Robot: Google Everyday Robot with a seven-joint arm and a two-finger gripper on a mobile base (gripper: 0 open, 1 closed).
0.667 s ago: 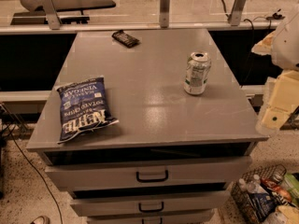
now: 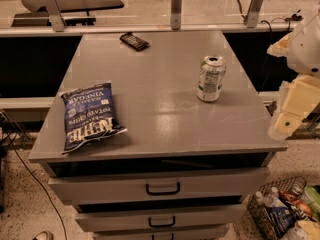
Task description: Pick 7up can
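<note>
The 7up can stands upright on the right half of the grey cabinet top. It is silvery-white with green markings and a silver top. My gripper hangs at the right edge of the view, beyond the cabinet's right edge, to the right of the can and nearer the front. It is well apart from the can and holds nothing that I can see.
A blue chip bag lies flat at the front left of the top. A small dark packet lies at the back. Drawers with black handles are below. A wire basket of items sits on the floor at right.
The gripper and arm have stayed at the right edge, shifting only slightly. The can and bag have not moved.
</note>
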